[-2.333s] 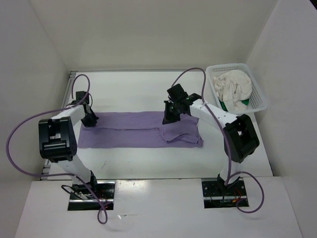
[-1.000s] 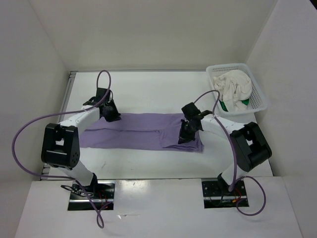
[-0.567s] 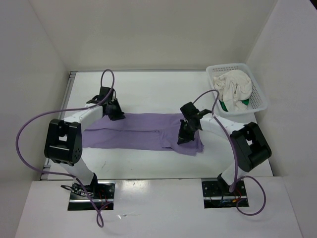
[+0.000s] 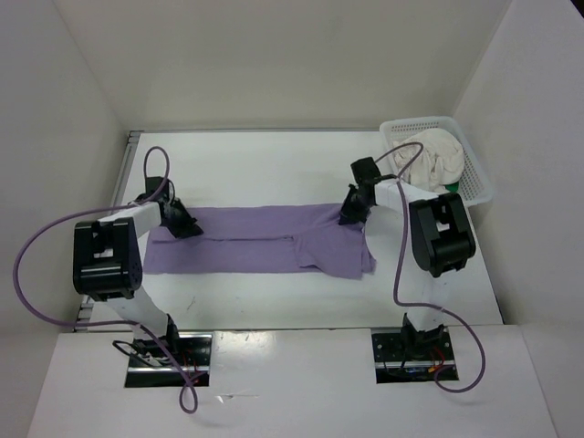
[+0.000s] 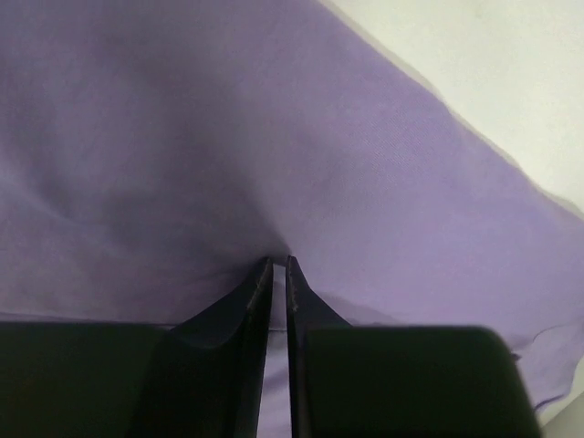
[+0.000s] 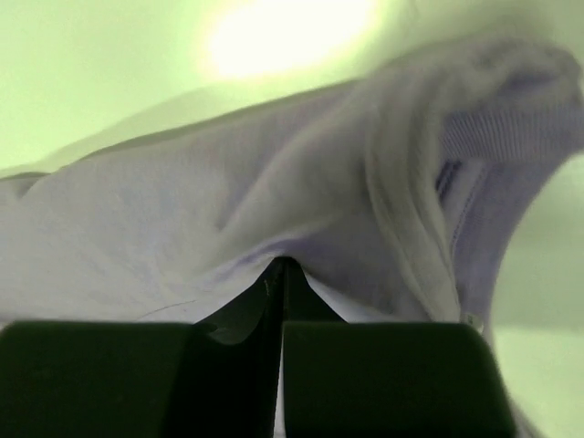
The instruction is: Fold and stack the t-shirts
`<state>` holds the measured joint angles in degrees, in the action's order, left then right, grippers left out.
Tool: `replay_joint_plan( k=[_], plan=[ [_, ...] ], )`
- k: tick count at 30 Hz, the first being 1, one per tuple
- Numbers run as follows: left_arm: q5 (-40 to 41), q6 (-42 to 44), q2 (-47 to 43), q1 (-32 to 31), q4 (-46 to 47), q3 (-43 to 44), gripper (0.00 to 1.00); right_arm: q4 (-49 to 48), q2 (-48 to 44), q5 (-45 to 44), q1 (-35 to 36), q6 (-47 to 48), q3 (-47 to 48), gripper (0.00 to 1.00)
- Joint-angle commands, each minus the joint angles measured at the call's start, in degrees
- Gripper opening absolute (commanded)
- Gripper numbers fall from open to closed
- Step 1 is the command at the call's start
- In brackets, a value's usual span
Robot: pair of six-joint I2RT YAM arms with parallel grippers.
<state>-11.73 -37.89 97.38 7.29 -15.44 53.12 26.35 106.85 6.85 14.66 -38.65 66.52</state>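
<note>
The lavender t-shirt [image 4: 255,242] lies flat as a long strip across the middle of the table. My left gripper [image 4: 185,225] sits at its far left corner. In the left wrist view its fingers [image 5: 278,260] stand almost together, resting on the purple cloth [image 5: 365,137]. At the strip's far right edge is my right gripper [image 4: 348,216]. Its jaws [image 6: 281,262] are shut, and the pale cloth [image 6: 182,210] puckers into the tips, next to the ribbed collar [image 6: 484,137]. The cream t-shirt [image 4: 429,160] is bunched in the basket. A sliver of the green t-shirt [image 4: 453,189] shows under it.
A white mesh basket [image 4: 476,162] stands at the back right corner, close behind the right arm. White walls close in the table on the left, back and right. Purple cables loop over both arms.
The left gripper has slid left along the far edge to the shirt's corner. The right gripper has moved from the near right part of the shirt back to its far right edge.
</note>
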Motion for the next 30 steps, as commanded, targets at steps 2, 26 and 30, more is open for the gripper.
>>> replay_joint_plan(
  k=[2,26,30],
  plan=[
    [-0.67,0.89,-1.49,2.81,-0.47,-2.84,0.17,-5.25,8.27,-2.55,-0.77,1.12,8.26,0.00],
    [-2.25,2.29,-16.88,-6.41,-8.11,4.09,0.20,20.58,46.11,7.91,2.22,1.12,108.30,0.07],
    [-2.25,2.29,-16.26,-6.41,-6.36,5.32,0.20,27.95,37.31,5.36,5.20,6.66,101.38,0.14]
  ],
)
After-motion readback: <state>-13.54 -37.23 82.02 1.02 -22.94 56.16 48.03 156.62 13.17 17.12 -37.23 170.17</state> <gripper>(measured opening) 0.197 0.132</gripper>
